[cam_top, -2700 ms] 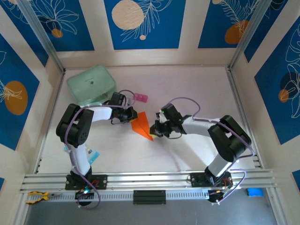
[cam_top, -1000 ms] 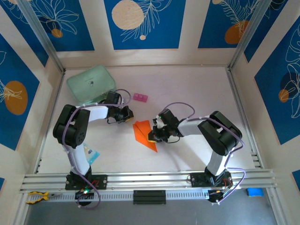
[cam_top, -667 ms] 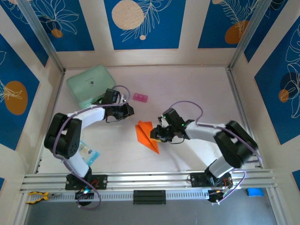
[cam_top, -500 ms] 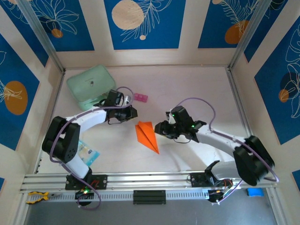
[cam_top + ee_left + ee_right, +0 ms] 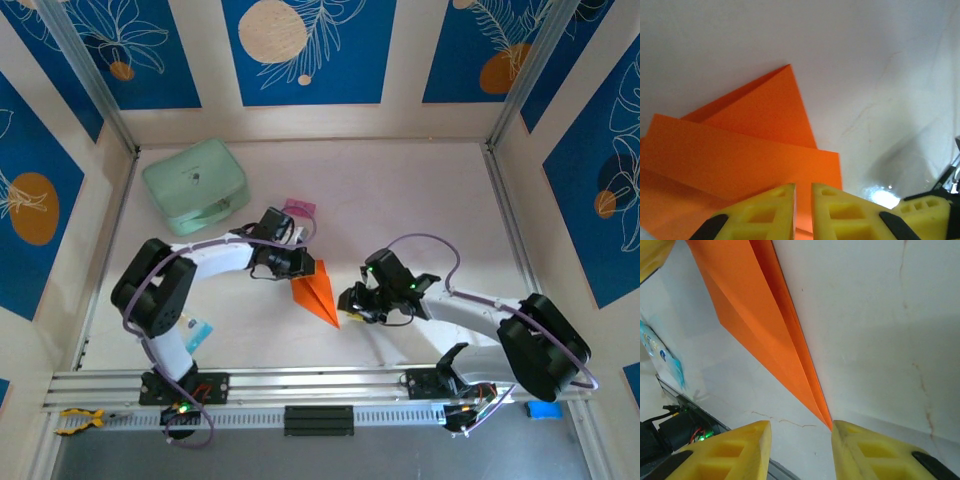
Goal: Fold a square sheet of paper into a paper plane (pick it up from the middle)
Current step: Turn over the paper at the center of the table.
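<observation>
The paper plane (image 5: pixel 316 288), a narrow bright orange dart, lies flat mid-table with its tip toward the near right. My left gripper (image 5: pixel 301 268) is at its wide rear end. In the left wrist view its yellow fingers (image 5: pixel 832 200) are shut to a thin slit over the orange folds (image 5: pixel 750 150), with nothing clamped between them. My right gripper (image 5: pixel 349 301) sits at the pointed tip. In the right wrist view that gripper (image 5: pixel 801 424) stands open, and the plane's tip (image 5: pixel 827 422) ends against the inner edge of one finger (image 5: pixel 855 440).
A mint-green case (image 5: pixel 195 185) stands at the back left, with a small pink block (image 5: pixel 299 208) to its right. A blue-and-white packet (image 5: pixel 196 332) lies by the left arm's base. Aluminium rails (image 5: pixel 320 385) run along the near edge.
My right gripper opened and moved to the plane's tip. My left gripper swung right onto the plane's rear end.
</observation>
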